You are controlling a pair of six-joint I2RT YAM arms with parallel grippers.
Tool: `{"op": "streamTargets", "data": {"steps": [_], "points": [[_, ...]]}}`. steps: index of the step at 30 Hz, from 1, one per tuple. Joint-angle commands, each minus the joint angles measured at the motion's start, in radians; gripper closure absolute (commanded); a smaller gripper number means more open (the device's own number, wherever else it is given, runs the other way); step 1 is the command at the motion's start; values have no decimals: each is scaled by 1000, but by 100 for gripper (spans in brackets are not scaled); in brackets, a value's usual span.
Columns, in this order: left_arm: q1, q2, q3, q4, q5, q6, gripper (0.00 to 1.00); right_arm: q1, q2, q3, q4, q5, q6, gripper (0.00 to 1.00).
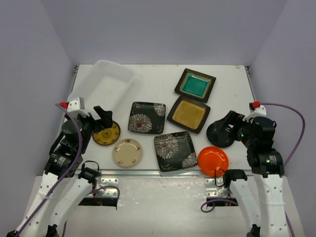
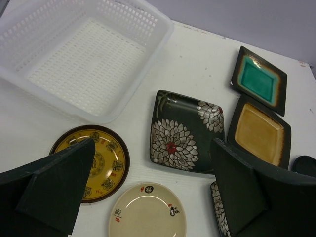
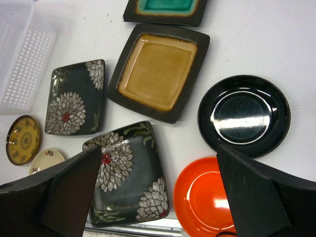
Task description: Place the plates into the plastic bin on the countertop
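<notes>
All 8 plates lie flat on the countertop [image 1: 148, 79], outside the plastic bin [image 1: 103, 86]. At the far right sits the square teal plate [image 1: 195, 85], with the square amber plate [image 1: 189, 113] just beside its near edge. Left of the amber plate is 1 black white-flowered plate [image 1: 146, 117]. The 2nd flowered plate [image 1: 176, 150] lies nearer the front edge. The round yellow patterned plate [image 1: 106, 134] and the cream plate [image 1: 127, 152] sit at the near left. The orange plate [image 1: 213, 160] is at the near right, by the metal edge. The black round plate [image 3: 244, 115] lies just behind it.

The bin, with perforated floor and walls, stands angled at the far left corner.

The left gripper [image 2: 153, 144] hangs above the yellow plate, jaws wide apart, holding nothing. The right gripper [image 3: 159, 148] hangs over the black round plate, jaws likewise spread and holding nothing.
</notes>
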Motion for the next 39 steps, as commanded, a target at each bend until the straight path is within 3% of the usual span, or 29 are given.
{"op": "streamTargets", "data": {"steps": [1,9,13,16,23,29,35,39], "points": [[9,13,0,28,-17,-5,0,-1,-1,-25,98,-9,38,1],[11,26,-2,30,-18,-6,0,-1,-15,-158,295,-139,91,1],[16,27,-2,32,-17,-6,0,-1,66,-185,445,-141,135,1],[21,31,-2,33,-10,-6,0,-1,212,-152,549,-141,153,1],[24,25,-5,36,7,-3,0,-1,785,159,636,0,197,1],[24,30,-6,40,16,0,0,-1,1154,466,546,86,208,1],[24,28,-8,42,22,1,0,-4,1372,556,609,229,172,1],[24,31,-9,45,35,5,0,-49,1439,558,666,116,200,1]]}}
